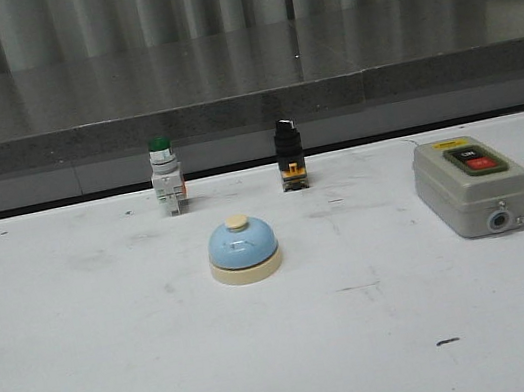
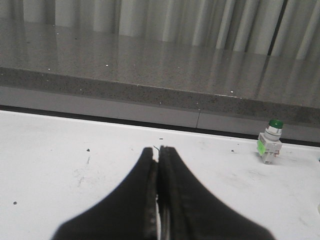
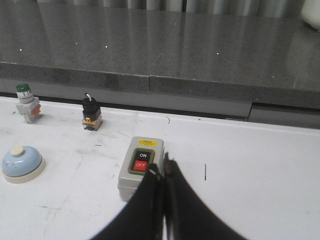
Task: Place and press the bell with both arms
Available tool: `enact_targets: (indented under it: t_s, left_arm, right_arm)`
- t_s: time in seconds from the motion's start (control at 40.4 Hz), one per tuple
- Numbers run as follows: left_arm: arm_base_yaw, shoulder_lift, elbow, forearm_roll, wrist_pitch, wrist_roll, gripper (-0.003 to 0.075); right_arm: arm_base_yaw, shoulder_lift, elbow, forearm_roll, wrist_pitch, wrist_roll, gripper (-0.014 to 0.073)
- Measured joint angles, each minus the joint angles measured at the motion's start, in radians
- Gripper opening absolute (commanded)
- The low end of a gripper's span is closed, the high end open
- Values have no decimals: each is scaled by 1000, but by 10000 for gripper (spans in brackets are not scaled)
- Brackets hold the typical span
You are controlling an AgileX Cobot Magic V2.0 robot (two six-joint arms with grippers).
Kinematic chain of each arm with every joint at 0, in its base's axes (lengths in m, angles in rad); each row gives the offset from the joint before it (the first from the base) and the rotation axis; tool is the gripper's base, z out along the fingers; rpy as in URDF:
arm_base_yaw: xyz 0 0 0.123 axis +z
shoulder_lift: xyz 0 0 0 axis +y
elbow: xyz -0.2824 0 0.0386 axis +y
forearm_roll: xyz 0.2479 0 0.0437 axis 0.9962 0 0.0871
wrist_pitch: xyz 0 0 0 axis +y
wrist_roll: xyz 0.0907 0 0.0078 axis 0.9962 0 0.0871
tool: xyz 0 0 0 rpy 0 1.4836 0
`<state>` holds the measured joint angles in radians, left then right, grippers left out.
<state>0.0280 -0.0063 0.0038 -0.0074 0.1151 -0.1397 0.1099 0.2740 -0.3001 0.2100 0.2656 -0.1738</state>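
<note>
The light-blue dome bell [image 1: 243, 248] with a cream base and cream button stands upright on the white table, near the middle. It also shows in the right wrist view [image 3: 21, 163]. Neither arm shows in the front view. My left gripper [image 2: 158, 150] is shut and empty above bare table; the bell is out of its view. My right gripper [image 3: 162, 166] is shut and empty, its tips in the air short of the grey switch box [image 3: 141, 166], well apart from the bell.
A green-capped push button [image 1: 166, 176] and a black selector switch [image 1: 288, 155] stand behind the bell near the table's back edge. The grey switch box [image 1: 471, 183] lies at the right. A dark stone ledge [image 1: 240, 68] runs behind the table.
</note>
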Motion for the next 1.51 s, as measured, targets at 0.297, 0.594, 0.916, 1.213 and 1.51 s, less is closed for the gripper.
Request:
enact_targets:
  t_s: [0.297, 0.594, 0.916, 1.213, 1.51]
  left_arm:
    - [0, 0, 0, 0, -2, 0, -20]
    - [0, 0, 0, 0, -2, -2, -20]
    - [0, 0, 0, 0, -2, -2, -20]
    - [0, 0, 0, 0, -4, -2, -20]
    - [0, 0, 0, 0, -4, -2, -20]
  right_arm:
    - [0, 0, 7, 0, -10, 0, -62]
    - [-19, -69, 142, -28, -83, 0, -62]
    - [-57, -278, 324, -43, -68, 0, -62]
    - [-57, -284, 327, -43, -48, 0, -62]
    - [-57, -284, 327, -43, -48, 0, -62]
